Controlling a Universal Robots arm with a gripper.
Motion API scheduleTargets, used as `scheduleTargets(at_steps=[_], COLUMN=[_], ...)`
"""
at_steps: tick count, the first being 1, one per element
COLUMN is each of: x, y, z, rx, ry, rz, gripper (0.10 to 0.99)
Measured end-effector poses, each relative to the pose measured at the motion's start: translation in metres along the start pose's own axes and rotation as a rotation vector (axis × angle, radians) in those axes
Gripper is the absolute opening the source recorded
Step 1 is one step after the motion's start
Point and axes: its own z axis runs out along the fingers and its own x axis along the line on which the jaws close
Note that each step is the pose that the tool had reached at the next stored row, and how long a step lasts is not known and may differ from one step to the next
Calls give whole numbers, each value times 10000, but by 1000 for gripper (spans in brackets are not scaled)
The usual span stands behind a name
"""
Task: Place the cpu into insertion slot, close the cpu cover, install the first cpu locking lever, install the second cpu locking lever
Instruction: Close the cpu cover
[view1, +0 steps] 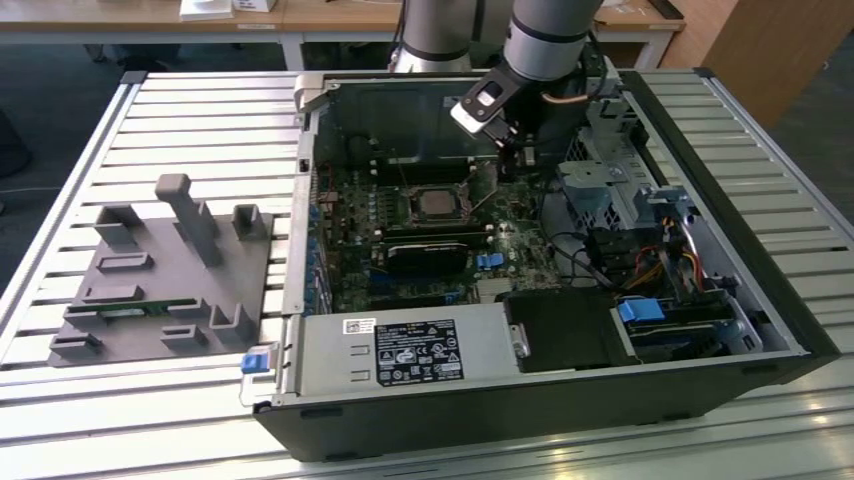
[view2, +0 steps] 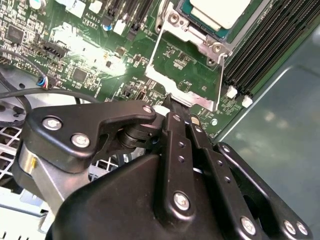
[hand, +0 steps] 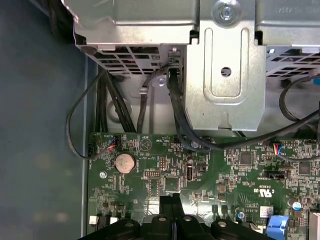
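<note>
The cpu (view1: 434, 203) lies silver-grey and flat in the insertion slot (view1: 404, 189), on the green board inside the open computer case. In the second wrist view the cpu (view2: 220, 10) sits in its frame, and the cpu cover (view2: 202, 100), a thin silver frame with a square window, stands swung open beside it. My gripper (view2: 172, 107) is shut with nothing between its fingers, its tips right at the cover's free edge. From the exterior view the gripper (view1: 523, 152) hangs just to the right of the socket. In the first wrist view the tips of the gripper (hand: 171, 200) sit pressed together above the board.
A grey fixture block (view1: 160, 270) lies on the slatted table at the exterior view's left. A labelled metal box (view1: 400, 350), a black card (view1: 427, 250), a drive cage (view1: 607, 180) and cables (hand: 177, 120) crowd the case. Memory slots (view2: 270, 45) run beside the socket.
</note>
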Motion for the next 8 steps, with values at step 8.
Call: scheduleTargets(at_steps=[8], x=[1], y=[-95], z=[1], rx=[0], ry=[0], rz=[1], gripper=[106])
